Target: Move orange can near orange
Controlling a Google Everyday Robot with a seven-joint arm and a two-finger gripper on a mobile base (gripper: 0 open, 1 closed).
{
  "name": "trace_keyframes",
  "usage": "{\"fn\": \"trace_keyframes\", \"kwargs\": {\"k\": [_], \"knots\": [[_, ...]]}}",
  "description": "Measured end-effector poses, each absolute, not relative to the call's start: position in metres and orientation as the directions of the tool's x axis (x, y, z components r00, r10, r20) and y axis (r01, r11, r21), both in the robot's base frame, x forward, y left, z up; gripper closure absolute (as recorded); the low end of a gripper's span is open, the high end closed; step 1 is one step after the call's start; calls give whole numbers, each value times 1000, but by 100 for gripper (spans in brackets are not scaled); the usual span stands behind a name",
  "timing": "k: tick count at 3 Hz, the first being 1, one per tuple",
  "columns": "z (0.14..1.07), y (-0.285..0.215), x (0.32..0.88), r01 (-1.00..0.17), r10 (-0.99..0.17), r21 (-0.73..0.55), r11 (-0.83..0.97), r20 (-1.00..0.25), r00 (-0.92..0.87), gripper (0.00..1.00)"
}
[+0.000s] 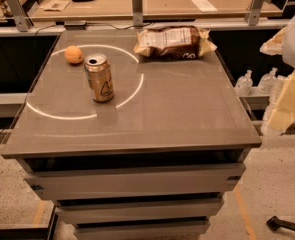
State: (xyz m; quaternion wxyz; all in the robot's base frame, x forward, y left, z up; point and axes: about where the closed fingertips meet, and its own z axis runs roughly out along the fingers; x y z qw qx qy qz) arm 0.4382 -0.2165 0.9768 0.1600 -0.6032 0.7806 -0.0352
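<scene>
The orange can (99, 77) stands upright on the left half of the grey table top (187, 114), with a silver top, a pull tab and a dark triangular logo. The orange (74, 54) lies just behind and to the left of the can, a short gap apart. My gripper (286, 104) is at the far right edge of the camera view, beyond the table's right side and well away from the can and the orange. It holds nothing that I can see.
A brown-and-white snack bag (174, 42) lies at the table's back edge, right of centre. A desk with metal posts (137, 6) runs behind the table. Plastic bottles (257, 81) stand low at the right. Drawers sit under the table top.
</scene>
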Motion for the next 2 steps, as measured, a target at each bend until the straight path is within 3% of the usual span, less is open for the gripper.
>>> {"fn": "trace_keyframes", "kwargs": {"k": [2], "knots": [[980,-214,437,-927,-944,-257,272,-259,-205,0]]}}
